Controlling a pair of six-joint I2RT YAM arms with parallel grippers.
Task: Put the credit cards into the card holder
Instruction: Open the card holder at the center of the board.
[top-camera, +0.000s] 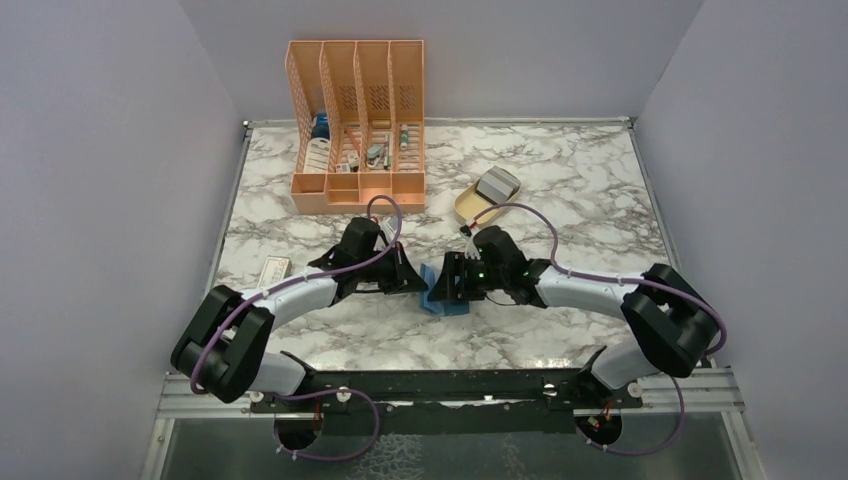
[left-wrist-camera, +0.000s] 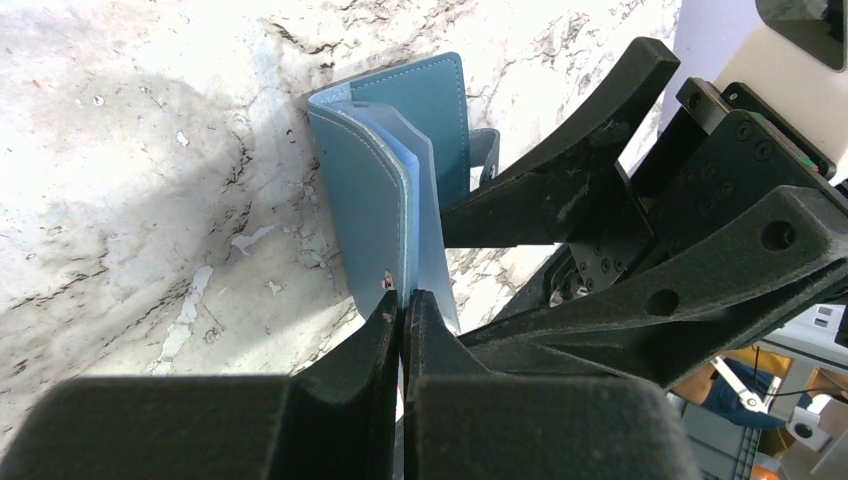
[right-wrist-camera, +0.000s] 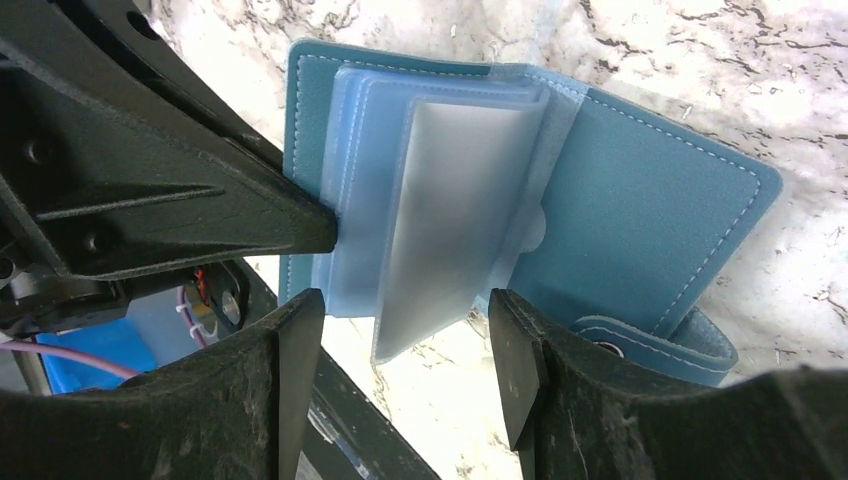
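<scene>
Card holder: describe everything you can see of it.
The card holder is a small teal-blue folding wallet, leather-like, with pale stitching along its edges. It is spread open at the marble table's near middle, its translucent blue-grey sleeves fanned out and a closing strap with a stud hanging from one cover. The left gripper is shut on the other cover's edge; the right gripper stands open around one sleeve's end.

— What surrounds the work surface?
— Plain pale lilac-grey panels: a back wall (top-camera: 450, 50), a left wall (top-camera: 100, 180) and a right wall (top-camera: 760, 150).
— And the table (top-camera: 580, 170)?
— White marble pattern with grey veins and a thin metal rim. An orange file rack (top-camera: 357, 125) stands at its far side.
— Light?
— Soft and even, with faint shadows.
</scene>
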